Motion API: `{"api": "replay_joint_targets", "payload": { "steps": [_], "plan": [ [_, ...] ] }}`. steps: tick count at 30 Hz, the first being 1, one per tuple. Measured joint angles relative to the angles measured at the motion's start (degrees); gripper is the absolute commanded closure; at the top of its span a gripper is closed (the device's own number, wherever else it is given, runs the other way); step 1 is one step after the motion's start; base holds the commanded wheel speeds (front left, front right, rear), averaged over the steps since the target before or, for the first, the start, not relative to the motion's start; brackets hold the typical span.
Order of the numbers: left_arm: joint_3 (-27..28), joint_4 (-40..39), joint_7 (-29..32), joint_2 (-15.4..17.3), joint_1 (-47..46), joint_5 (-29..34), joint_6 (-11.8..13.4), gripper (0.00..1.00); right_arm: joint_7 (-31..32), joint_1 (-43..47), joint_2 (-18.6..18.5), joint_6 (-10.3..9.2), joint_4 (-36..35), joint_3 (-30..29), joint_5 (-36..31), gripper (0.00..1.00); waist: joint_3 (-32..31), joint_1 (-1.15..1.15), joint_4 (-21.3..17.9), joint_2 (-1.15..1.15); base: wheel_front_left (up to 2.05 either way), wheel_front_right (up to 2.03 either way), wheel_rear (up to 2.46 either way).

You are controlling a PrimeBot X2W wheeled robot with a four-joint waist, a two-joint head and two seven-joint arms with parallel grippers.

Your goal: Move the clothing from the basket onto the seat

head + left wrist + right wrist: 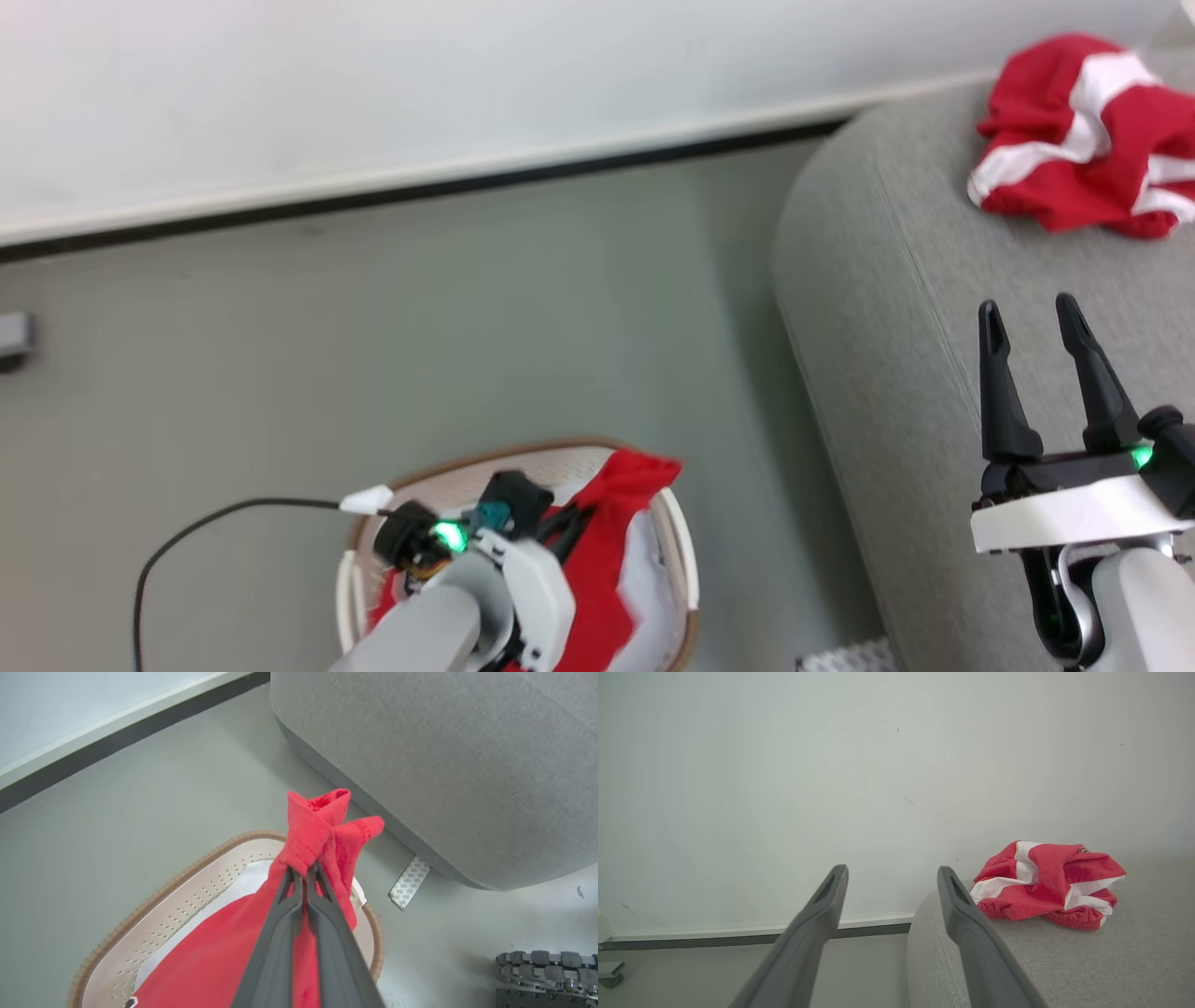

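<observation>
- While one piece, the striped garment (1074, 140), lies crumpled on the seat (896, 308) near the wall (467, 75), a second one is not yet there — so I judge the task about half done.
- The left gripper (306, 870) has its fingers pressed together on a fold of the red garment (322, 830). The pinched bunch stands above the fingertips, and the rest of the cloth hangs down into the basket (154, 896).
- This garment is only partly lifted: its lower part is inside the basket, which stands on the floor (467, 327) just beside the seat.
- The right gripper (1027, 308) is spread and holds nothing. It hovers over the seat, well apart from the striped garment.
- What is left, as I see it, is to raise the red garment clear of the rim, carry it across to the seat and let go. Whether more pieces lie under it — I cannot tell, because the cloth hides the bottom of the basket.
</observation>
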Motion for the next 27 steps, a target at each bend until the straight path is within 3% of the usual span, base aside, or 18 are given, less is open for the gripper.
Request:
{"api": "replay_joint_targets", "payload": {
  "steps": [14, 27],
  "plan": [
    [12.5, -24.2, -0.1, 3.1, 3.8, 2.7, 0.5, 1.00, 0.0, 3.5, -1.2, 0.00, 2.4, 1.6, 1.2, 0.00, -9.6, 0.00, 6.3, 0.00, 0.00, 0.00, 0.00],
    [18.1, -34.0, -0.1, 3.0, 2.4, 0.4, 0.4, 1.00, 0.0, 5.8, -1.3, 0.00, 3.8, 3.5, 2.2, 0.00, -14.5, 0.00, 9.2, 0.00, 0.00, 0.00, 0.00]
  ]
}}
